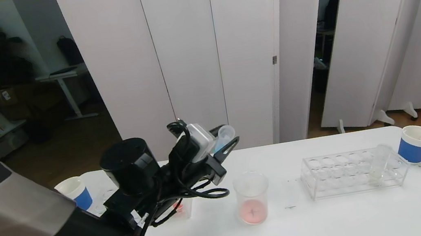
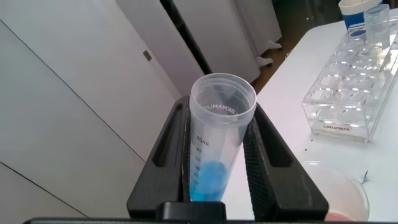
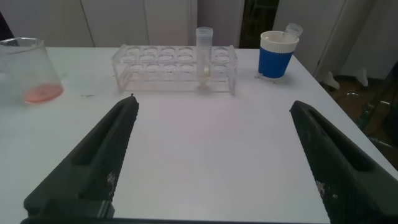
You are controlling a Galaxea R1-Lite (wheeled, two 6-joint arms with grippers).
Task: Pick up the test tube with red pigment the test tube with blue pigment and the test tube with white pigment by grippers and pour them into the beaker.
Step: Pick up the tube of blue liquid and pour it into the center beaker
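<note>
Head view: roughly a third done, going by the pink-red puddle already at the bottom of the beaker (image 1: pixel 251 197) mid-table. Blue and white yet to go in. Left gripper (image 1: pixel 226 145) up in the air, just behind and left of the beaker, clamped on the test tube with blue pigment (image 1: pixel 222 137), mouth tilted up and away, so nothing pouring yet. Clear rack (image 1: pixel 352 172) off to the right, one tube standing in it. Blue-banded cup (image 1: pixel 415 143) beyond that with a spent tube poking out; another cup (image 1: pixel 76 192) at far left.

Left wrist view: jaws pinching the tube on both sides, blue blob sitting low, open mouth up.

Right wrist view: right gripper (image 3: pixel 214 158) low over bare table, jaws spread wide, empty. Test tube with white pigment (image 3: pixel 204 58) upright in the rack, untouched, pale stuff at its bottom.
</note>
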